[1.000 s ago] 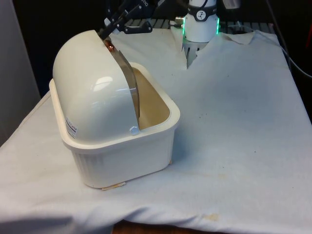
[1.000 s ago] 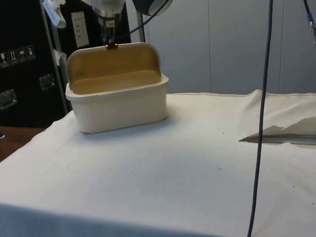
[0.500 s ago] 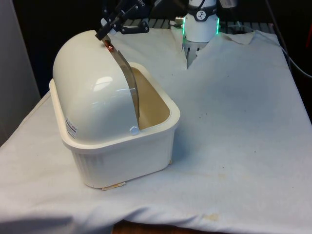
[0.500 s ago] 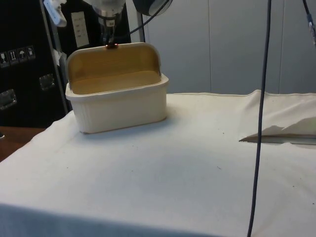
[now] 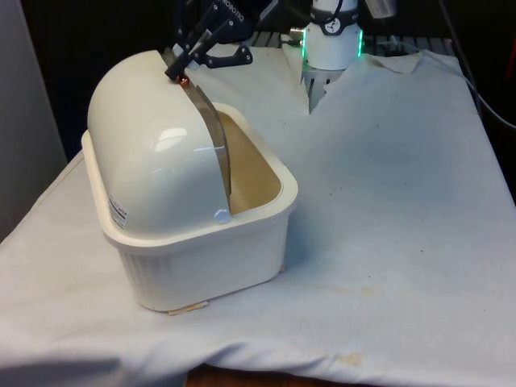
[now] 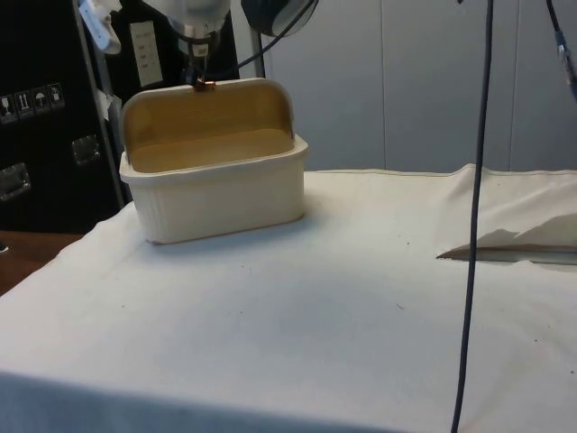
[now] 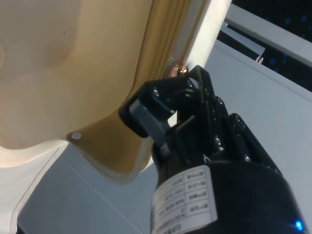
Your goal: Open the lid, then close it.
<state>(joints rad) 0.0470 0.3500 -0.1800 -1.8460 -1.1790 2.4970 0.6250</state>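
Bench (image 5: 387, 201) under a rumpled white cloth (image 6: 315, 325), cream bread box (image 5: 201, 242) standing directly on it towards the front view's left, domed lid (image 5: 149, 153) rolled open

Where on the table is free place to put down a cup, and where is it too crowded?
The white cloth is bare from the bread box across to the front view's right edge, and along the near edge. It is crowded at the box's raised lid, where the gripper is at the lid's small copper knob.
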